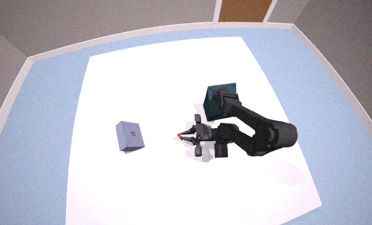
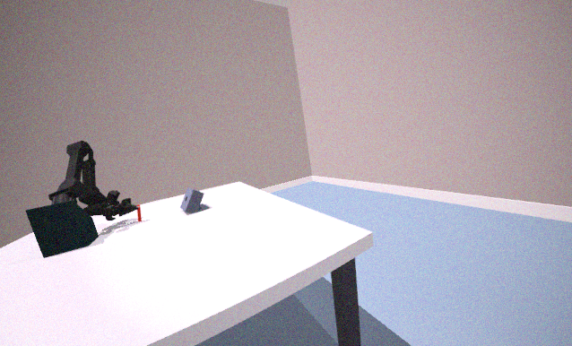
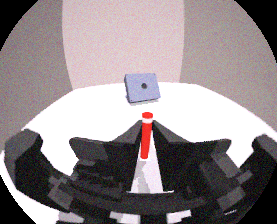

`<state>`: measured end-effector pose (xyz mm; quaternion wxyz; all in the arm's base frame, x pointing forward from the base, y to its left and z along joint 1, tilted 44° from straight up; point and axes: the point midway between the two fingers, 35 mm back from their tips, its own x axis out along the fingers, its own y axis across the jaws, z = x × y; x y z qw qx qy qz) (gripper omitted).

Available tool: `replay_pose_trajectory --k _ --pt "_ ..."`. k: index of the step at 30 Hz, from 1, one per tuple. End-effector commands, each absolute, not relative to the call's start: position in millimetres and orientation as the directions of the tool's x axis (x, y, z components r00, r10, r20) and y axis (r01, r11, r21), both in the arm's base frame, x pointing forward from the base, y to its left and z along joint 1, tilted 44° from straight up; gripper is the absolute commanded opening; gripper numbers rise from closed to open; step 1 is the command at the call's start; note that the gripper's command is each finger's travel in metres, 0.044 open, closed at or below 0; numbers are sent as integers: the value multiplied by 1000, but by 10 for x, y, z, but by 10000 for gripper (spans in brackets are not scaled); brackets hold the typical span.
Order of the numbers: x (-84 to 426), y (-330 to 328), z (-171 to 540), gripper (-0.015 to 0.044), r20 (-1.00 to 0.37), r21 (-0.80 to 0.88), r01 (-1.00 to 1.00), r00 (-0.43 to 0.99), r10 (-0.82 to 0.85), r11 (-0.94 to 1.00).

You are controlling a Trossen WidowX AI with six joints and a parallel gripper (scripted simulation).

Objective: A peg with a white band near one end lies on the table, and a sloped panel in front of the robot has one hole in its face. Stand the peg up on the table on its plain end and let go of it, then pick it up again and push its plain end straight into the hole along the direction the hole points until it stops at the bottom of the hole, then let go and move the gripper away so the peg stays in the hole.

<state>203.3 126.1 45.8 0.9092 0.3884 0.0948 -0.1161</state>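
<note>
The red peg [image 2: 139, 215] [image 3: 145, 140] is close to upright, white band near its top and plain end down. Its lower end is at or just above the table; I cannot tell whether it touches. My gripper [image 1: 180, 136] [image 2: 137, 208] [image 3: 147, 122] is shut on the peg near the banded end, reaching almost level from the robot's side. The grey-blue sloped panel [image 1: 129, 141] [image 2: 195, 203] [image 3: 134, 92] stands beyond the peg, its face tilted up toward the robot. Its one hole [image 1: 133, 134] [image 3: 144, 86] is empty.
The white table [image 1: 126, 186] [image 2: 229, 251] carries everything. The dark teal base block [image 1: 211, 109] [image 2: 61, 230] stands behind the gripper, and the arm [image 1: 257, 125] [image 2: 74, 168] folds up above it. A table corner [image 2: 371, 234] shows in the exterior view.
</note>
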Motion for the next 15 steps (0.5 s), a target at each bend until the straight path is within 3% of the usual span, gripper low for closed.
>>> replay_pose_trajectory --k 1,15 --pt "2026 1262 467 49 -253 686 284 956 -146 670" --pt "2023 1292 429 49 -264 678 284 955 -136 678"
